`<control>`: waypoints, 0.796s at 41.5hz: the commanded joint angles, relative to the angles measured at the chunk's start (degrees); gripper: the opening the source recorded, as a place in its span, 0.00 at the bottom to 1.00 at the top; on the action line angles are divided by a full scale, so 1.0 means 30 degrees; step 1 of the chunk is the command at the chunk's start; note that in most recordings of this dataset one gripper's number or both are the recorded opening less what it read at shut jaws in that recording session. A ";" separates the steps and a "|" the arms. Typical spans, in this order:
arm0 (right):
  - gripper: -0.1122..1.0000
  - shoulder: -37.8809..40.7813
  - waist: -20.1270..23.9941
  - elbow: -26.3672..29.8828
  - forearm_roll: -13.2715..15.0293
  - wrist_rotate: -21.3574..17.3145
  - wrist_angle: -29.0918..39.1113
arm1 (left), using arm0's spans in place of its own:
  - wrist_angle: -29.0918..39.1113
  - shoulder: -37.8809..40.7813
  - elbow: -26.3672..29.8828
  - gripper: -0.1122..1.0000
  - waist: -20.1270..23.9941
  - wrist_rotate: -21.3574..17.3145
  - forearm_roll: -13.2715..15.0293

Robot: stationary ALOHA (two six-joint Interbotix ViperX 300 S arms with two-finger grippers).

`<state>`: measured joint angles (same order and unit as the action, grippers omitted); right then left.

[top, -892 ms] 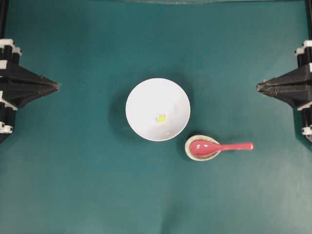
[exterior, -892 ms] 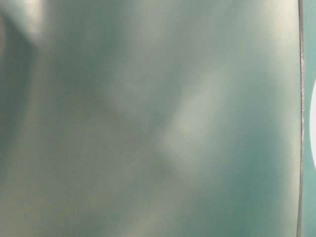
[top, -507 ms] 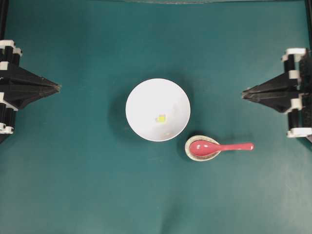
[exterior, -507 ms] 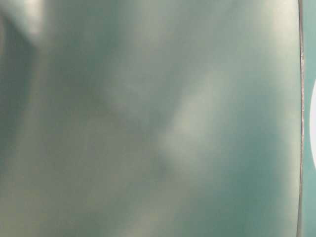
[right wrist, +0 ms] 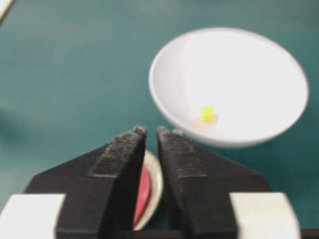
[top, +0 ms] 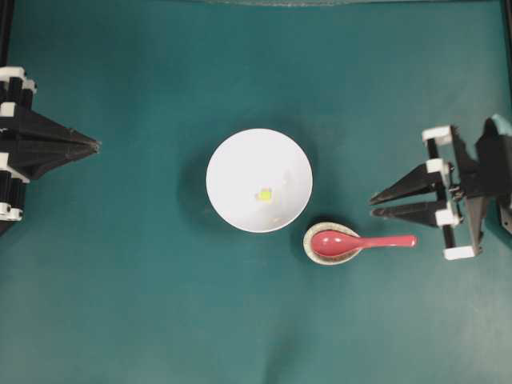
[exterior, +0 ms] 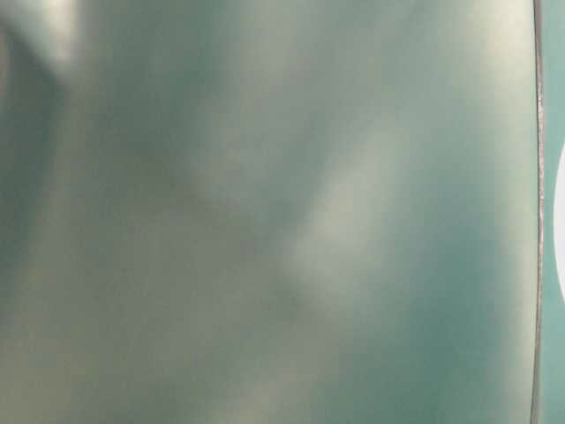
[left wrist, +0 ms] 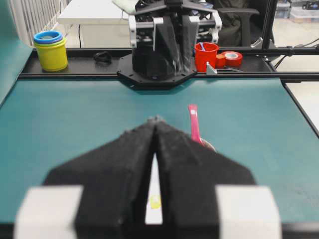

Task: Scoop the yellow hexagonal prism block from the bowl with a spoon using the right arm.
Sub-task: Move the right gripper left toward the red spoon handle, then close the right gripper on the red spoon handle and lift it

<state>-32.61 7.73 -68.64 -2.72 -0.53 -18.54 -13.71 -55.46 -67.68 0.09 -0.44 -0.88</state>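
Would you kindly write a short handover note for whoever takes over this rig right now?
Right gripper: partly open, empty, above and to the right of the spoon's handle, not touching it.
Left gripper: shut, empty, parked at the left edge.
Yellow block: loose inside the white bowl at mid-table.
Red spoon: scoop resting in the small speckled dish beside the bowl, handle pointing toward the right arm.
Done: nothing; the spoon is not picked up.
Left: grasp the spoon handle, carry the scoop into the bowl, get under the block, lift it out.
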 commanded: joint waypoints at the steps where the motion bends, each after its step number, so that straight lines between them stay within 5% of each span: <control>1: 0.38 0.0850 0.0264 -0.0029 -0.0410 0.0000 -0.0820 | -0.0029 0.0059 0.0352 0.10 0.0000 0.0000 -0.0059; 16: 0.53 0.4453 0.1348 -0.2227 -0.2783 0.0000 -0.6445 | -0.0029 0.0176 0.0322 0.10 0.0000 0.0029 -0.0059; 33: 0.59 0.8438 0.4834 -0.2783 -0.6357 -0.0820 -1.0488 | 0.0029 0.0234 0.0264 0.10 -0.0029 0.0029 -0.0059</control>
<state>-8.44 20.65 -77.26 -20.30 -2.81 -47.90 -13.36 -55.37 -67.68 0.09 -0.44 -0.97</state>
